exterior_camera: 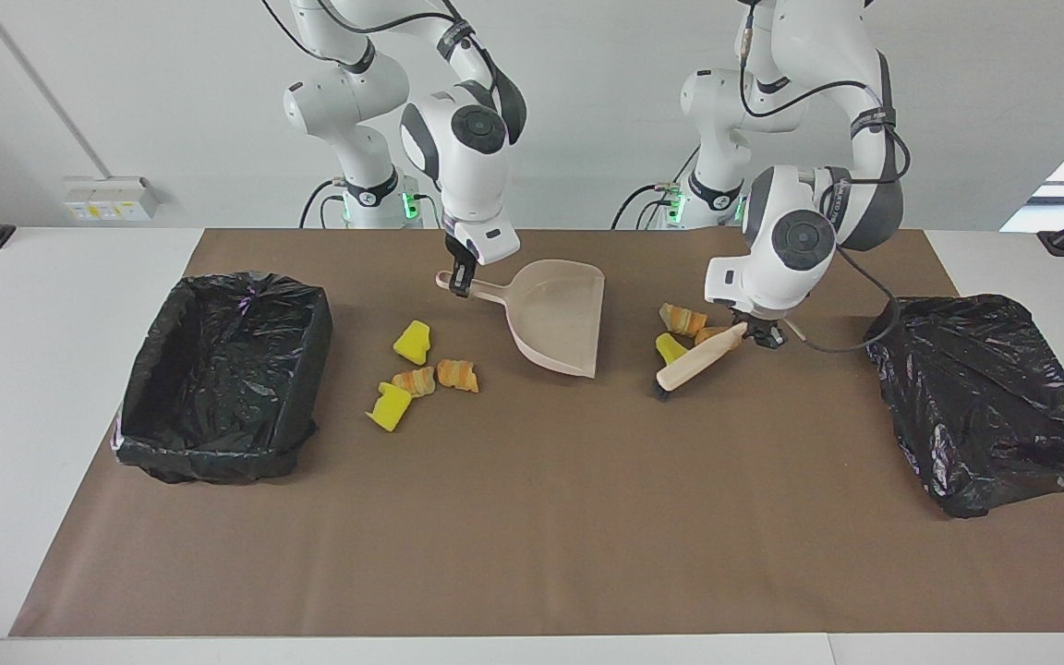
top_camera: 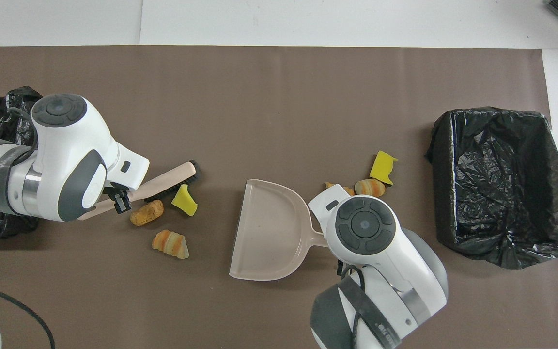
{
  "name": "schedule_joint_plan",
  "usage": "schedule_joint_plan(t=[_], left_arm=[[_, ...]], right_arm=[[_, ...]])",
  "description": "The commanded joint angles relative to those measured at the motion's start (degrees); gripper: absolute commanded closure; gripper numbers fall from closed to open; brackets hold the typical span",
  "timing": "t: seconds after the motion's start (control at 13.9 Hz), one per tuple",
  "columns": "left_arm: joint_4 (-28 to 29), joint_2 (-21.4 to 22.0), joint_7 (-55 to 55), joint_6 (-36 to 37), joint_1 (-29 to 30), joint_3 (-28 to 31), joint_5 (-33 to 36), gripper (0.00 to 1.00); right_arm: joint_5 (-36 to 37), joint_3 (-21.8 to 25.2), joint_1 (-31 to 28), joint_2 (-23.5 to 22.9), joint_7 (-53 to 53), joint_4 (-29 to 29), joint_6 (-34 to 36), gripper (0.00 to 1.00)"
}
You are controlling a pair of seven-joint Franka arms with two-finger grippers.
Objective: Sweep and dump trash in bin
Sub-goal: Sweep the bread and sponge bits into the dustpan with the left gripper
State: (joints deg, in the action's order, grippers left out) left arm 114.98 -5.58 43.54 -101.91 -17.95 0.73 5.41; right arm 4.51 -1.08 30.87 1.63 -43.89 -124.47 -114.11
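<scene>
Both pairs of jaws are clamped: the left gripper (exterior_camera: 762, 334) on the handle of the brush (exterior_camera: 694, 362), the right gripper (exterior_camera: 460, 278) on the handle of the dustpan (exterior_camera: 562, 314).

The trash lies in two groups on the brown mat (exterior_camera: 532, 517). Three pieces sit in a cluster just beside the brush, on its side nearer the robots: a yellow sponge chunk (top_camera: 184, 201) touching or almost touching the bristles, a brown pastry (top_camera: 147, 214) close under the handle, and a striped croissant (top_camera: 170, 243) a little nearer the robots again. The other four, two yellow chunks (exterior_camera: 412, 342) and two pastries (exterior_camera: 457, 374), lie between the dustpan's handle and the lined bin (exterior_camera: 223, 374) at the right arm's end of the tabletop; the overhead view hides part of them under the right arm.

The brush's long axis runs slantwise, bristle end away from the robots and toward the dustpan. The dustpan's open mouth faces the left arm's end, directly toward the three pieces, with bare mat between. I judge the next push should run along that line into the mouth, the left arm being the nearer. A crumpled black bag (exterior_camera: 985, 397) lies at the left arm's end.
</scene>
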Motion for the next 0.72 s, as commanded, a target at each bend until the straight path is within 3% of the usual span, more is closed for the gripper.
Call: schedule_joint_plan(t=[0.0, 0.36, 0.65], left_arm=[[2.53, 6.01, -4.76, 1.01, -1.21, 0.77, -0.22, 1.0], [4.63, 10.5, -16.35, 3.03, -1.12, 1.03, -0.22, 1.0], [12.89, 16.91, -34.71, 1.8, -0.07, 1.2, 0.13, 1.0]], right_arm=[[2.16, -0.07, 0.16, 1.01, 1.44, -2.36, -2.52, 1.0], [3.48, -0.07, 2.35, 0.83, 3.02, -3.33, -2.96, 1.0], [6.65, -0.07, 3.67, 0.57, 3.46, -3.41, -2.96, 1.0]])
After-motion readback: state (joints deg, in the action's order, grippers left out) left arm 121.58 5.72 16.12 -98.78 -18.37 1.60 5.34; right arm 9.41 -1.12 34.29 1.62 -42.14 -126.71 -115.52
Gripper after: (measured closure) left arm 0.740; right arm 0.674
